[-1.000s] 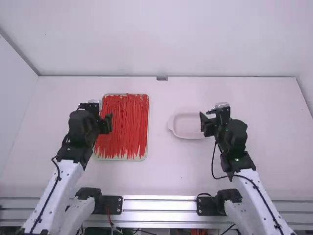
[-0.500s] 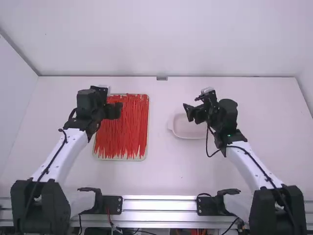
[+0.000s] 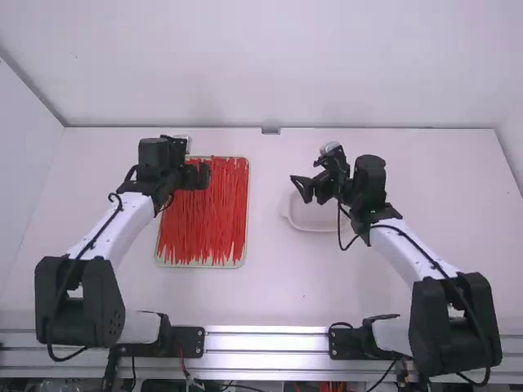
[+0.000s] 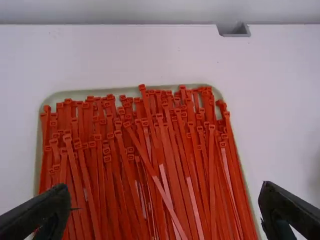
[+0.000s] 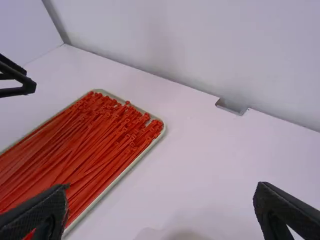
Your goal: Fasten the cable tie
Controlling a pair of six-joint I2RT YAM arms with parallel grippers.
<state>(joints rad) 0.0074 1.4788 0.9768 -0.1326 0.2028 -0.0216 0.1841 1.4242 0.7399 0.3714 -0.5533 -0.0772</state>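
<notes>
Matte white table (image 3: 425,163), plain white walls. Red plastic cable ties (image 3: 204,216) heaped in rounded rectangular tray (image 4: 90,92), left side. Left pincer (image 3: 196,175) above them, right pincer (image 3: 301,188) near white dish (image 3: 315,220); both spread apart.

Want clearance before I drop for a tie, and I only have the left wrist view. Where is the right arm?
Observer: The right claw hangs over the left edge of a white dish, to the right of the tray of cable ties and apart from it.
Operator: Open or shut?
Observer: Open. The right wrist view has its fingers spread wide with nothing between them.
Operator: Anything in that dish?
Observer: The part that shows is bare. The right arm covers the rest.
</notes>
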